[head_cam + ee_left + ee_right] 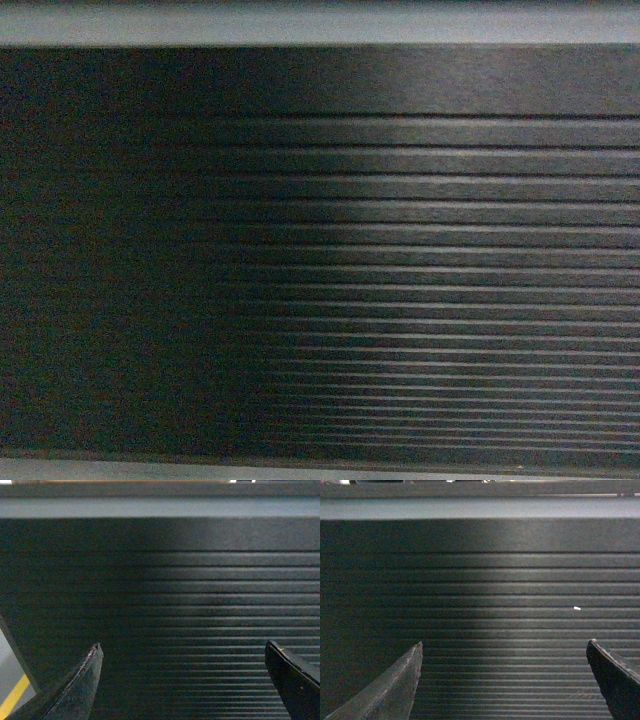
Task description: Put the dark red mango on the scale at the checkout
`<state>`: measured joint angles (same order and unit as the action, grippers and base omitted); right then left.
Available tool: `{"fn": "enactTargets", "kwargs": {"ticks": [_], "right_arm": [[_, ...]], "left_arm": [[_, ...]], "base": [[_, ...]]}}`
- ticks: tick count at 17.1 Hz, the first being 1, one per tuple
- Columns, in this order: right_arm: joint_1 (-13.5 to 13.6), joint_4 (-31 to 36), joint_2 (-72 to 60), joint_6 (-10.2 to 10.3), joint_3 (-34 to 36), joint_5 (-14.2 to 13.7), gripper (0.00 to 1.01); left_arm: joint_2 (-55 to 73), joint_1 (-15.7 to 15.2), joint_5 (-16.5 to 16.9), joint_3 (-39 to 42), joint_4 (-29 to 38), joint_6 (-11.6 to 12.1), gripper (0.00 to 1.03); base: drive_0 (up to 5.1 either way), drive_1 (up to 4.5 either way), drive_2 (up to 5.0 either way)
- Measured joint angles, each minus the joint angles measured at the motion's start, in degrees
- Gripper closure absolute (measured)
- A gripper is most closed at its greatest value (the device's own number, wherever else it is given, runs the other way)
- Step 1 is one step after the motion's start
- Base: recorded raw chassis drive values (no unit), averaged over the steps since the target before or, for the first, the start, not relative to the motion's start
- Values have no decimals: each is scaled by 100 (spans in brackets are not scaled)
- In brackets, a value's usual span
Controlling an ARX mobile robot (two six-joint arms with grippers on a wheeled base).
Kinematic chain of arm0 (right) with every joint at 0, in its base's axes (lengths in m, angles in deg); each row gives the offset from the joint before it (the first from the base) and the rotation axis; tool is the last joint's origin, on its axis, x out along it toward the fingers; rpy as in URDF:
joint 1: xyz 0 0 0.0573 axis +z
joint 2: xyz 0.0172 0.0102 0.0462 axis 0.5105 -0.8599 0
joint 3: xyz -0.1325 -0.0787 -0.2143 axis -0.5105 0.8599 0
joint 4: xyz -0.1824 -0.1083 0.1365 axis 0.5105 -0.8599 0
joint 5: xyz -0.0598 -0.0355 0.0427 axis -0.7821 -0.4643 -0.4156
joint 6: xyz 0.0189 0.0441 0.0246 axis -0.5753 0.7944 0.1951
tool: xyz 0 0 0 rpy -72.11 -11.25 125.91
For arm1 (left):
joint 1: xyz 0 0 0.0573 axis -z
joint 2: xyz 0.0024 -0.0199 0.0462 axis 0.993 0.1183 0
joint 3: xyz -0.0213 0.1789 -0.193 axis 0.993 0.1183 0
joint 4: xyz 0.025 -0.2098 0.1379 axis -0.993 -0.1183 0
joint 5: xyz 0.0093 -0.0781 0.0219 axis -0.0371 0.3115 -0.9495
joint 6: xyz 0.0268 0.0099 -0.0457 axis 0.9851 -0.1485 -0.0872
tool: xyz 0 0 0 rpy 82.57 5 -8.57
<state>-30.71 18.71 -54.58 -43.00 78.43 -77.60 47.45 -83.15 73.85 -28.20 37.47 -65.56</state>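
The checkout (400, 260) fills the head view as a dark wall of horizontal ribbed slats, seen from close up. Both wrist views face the same slatted front, the checkout (200, 600) and the checkout (510, 595). My left gripper (184, 652) is open, its two dark fingers wide apart with nothing between them. My right gripper (505, 652) is open as well and holds nothing. The dark red mango and the scale are out of view. Neither gripper shows in the head view.
A pale grey band (320, 25) runs along the top of the slats. At the lower left of the left wrist view the counter's corner gives way to grey floor with a yellow line (12, 697).
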Motion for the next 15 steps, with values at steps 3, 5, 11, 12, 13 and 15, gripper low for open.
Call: {"fn": "enactTargets", "kwargs": {"ticks": [3,5,11,12,13,15], "right_arm": [[0,2,0,2,0,0,3],[0,-2,0,-2,0,4,3],[0,-13,0,0,-2,0,3],[0,-13,0,0,0,2,3],[0,-15,0,0,0,2,3],[0,-11,0,0,0,2,3]], "left_arm": [[0,0,2,0,-2,0,5],[0,0,0,0,-7,0,5],[0,0,-2,0,-15,0,5],[0,0,0,0,-20,2,5],[0,0,0,0,-20,0,5],[0,0,0,0,-17,0,5]], "base": [[0,0,0],[0,0,0],[0,0,0],[0,0,0],[0,0,0],[0,0,0]]}}
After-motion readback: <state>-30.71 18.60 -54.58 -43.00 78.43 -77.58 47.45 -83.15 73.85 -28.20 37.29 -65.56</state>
